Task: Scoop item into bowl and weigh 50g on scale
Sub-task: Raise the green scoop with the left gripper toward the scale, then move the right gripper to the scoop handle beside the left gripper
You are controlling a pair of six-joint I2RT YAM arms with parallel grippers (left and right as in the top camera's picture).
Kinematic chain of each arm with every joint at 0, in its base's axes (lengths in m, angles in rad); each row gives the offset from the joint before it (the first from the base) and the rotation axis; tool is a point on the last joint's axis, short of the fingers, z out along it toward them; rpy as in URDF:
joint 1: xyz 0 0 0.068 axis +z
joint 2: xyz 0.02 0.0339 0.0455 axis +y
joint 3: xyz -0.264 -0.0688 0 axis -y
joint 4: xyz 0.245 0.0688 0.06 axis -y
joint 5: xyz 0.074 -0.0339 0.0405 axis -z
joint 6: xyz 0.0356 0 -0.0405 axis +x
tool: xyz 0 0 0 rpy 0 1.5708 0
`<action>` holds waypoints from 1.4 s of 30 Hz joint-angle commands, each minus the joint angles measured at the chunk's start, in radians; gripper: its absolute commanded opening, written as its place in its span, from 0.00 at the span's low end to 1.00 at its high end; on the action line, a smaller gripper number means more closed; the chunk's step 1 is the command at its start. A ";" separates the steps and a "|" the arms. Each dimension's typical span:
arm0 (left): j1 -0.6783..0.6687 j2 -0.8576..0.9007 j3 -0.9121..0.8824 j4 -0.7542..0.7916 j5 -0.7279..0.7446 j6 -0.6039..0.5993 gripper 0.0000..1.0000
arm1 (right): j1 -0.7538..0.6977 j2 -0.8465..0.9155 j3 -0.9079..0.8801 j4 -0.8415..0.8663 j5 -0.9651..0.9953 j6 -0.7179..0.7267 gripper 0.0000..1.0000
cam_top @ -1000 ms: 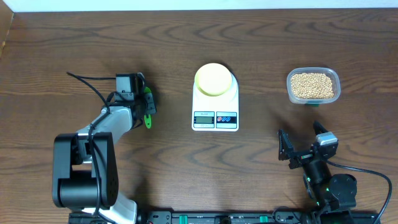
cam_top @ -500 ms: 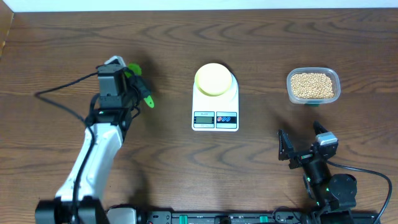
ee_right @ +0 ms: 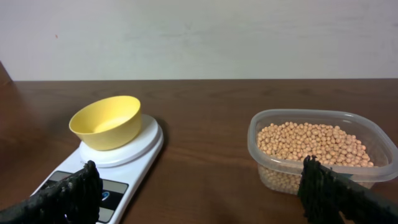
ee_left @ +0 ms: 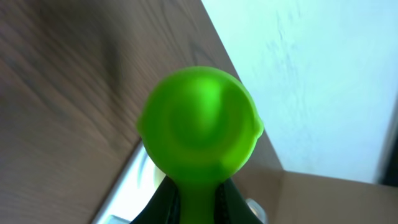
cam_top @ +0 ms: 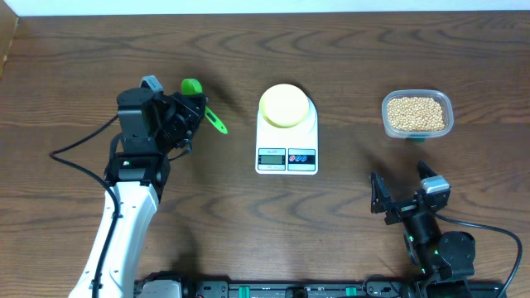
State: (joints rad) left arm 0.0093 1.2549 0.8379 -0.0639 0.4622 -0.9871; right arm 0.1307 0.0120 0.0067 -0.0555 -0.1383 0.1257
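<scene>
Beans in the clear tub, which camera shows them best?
The right wrist view: the beans sit close, single beans distinct, the heap also visible through the tub wall. Overhead shows them whole but small, a tan patch. The left wrist view barely shows them.

- Dark wood-grain counter (cam_top: pixel 331 215).
- White digital scale (cam_top: pixel 286 157) lies at its centre.
- Clear plastic tub (cam_top: pixel 417 92) of beans (cam_top: pixel 416 114) sits at three o'clock from the scale, well apart.

One each: bowl (cam_top: pixel 286 105), scale (cam_top: pixel 286 144), tub (ee_right: pixel 278 176), scoop (ee_left: pixel 199 124); beans (cam_top: pixel 416 114) probably hundreds.
</scene>
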 commanded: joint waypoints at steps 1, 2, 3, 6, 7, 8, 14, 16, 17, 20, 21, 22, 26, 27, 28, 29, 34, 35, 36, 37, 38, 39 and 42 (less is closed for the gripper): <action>-0.002 -0.009 -0.015 -0.003 0.122 -0.116 0.07 | 0.008 -0.006 -0.002 0.015 -0.022 0.009 0.99; -0.002 -0.009 -0.015 -0.003 0.139 -0.127 0.07 | 0.008 -0.006 -0.001 0.028 -0.039 0.009 0.99; -0.003 -0.009 -0.015 -0.002 0.151 -0.137 0.07 | 0.008 -0.006 -0.001 0.041 -0.047 0.013 0.99; -0.011 -0.009 -0.015 -0.002 0.184 -0.145 0.07 | 0.008 -0.005 0.012 0.046 -0.059 0.089 0.99; -0.015 -0.009 -0.015 -0.002 0.189 -0.145 0.08 | 0.008 -0.003 0.018 0.046 -0.064 0.103 0.99; -0.020 -0.009 -0.015 -0.002 0.195 -0.145 0.07 | 0.008 -0.001 0.030 0.047 -0.071 0.115 0.99; -0.034 -0.010 -0.015 0.018 0.224 -0.151 0.07 | 0.008 0.089 0.190 0.008 -0.091 0.113 0.99; -0.034 -0.010 -0.015 0.043 0.249 -0.187 0.07 | 0.008 0.163 0.278 -0.018 -0.106 0.112 0.99; -0.034 -0.010 -0.015 0.058 0.265 -0.206 0.07 | 0.008 0.204 0.321 -0.027 -0.119 0.112 0.99; -0.034 -0.010 -0.015 0.095 0.283 -0.266 0.07 | 0.008 0.350 0.469 -0.069 -0.180 0.101 0.99; -0.034 -0.010 -0.015 0.114 0.291 -0.277 0.07 | 0.008 0.412 0.532 -0.097 -0.214 0.090 0.99; -0.034 -0.010 -0.015 0.130 0.293 -0.279 0.08 | 0.008 0.466 0.588 -0.129 -0.242 0.079 0.99; -0.034 -0.010 -0.015 0.174 0.349 -0.295 0.08 | 0.008 0.715 0.856 -0.346 -0.328 -0.005 0.99; -0.034 -0.010 -0.015 0.179 0.373 -0.304 0.07 | 0.008 0.770 0.915 -0.401 -0.342 -0.026 0.99; -0.034 -0.010 -0.015 0.179 0.390 -0.310 0.07 | 0.008 0.831 0.981 -0.462 -0.351 -0.044 0.99; -0.034 -0.010 -0.015 0.179 0.399 -0.310 0.08 | 0.008 0.879 1.033 -0.509 -0.351 -0.050 0.99; -0.034 -0.010 -0.015 0.179 0.397 -0.373 0.07 | 0.008 1.052 1.176 -0.593 -0.436 -0.022 0.99; -0.034 -0.009 -0.015 0.179 0.394 -0.394 0.07 | 0.008 1.072 1.177 -0.585 -0.473 -0.005 0.99; -0.034 -0.009 -0.015 0.179 0.389 -0.411 0.07 | 0.008 1.089 1.177 -0.582 -0.519 0.023 0.99; -0.034 -0.009 -0.015 0.179 0.385 -0.424 0.07 | 0.008 1.108 1.177 -0.582 -0.570 0.054 0.99; -0.034 -0.009 -0.015 0.178 0.383 -0.434 0.07 | 0.008 1.122 1.177 -0.585 -0.608 0.075 0.99; -0.034 -0.009 -0.015 0.178 0.383 -0.439 0.07 | 0.008 1.136 1.176 -0.582 -0.646 0.085 0.99; -0.035 -0.009 -0.015 0.177 0.383 -0.467 0.07 | 0.023 1.176 1.176 -0.565 -0.683 0.103 0.65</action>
State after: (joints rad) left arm -0.0235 1.2549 0.8379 0.1108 0.8330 -1.3956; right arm 0.1337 1.1603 1.1656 -0.6262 -0.6971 0.1753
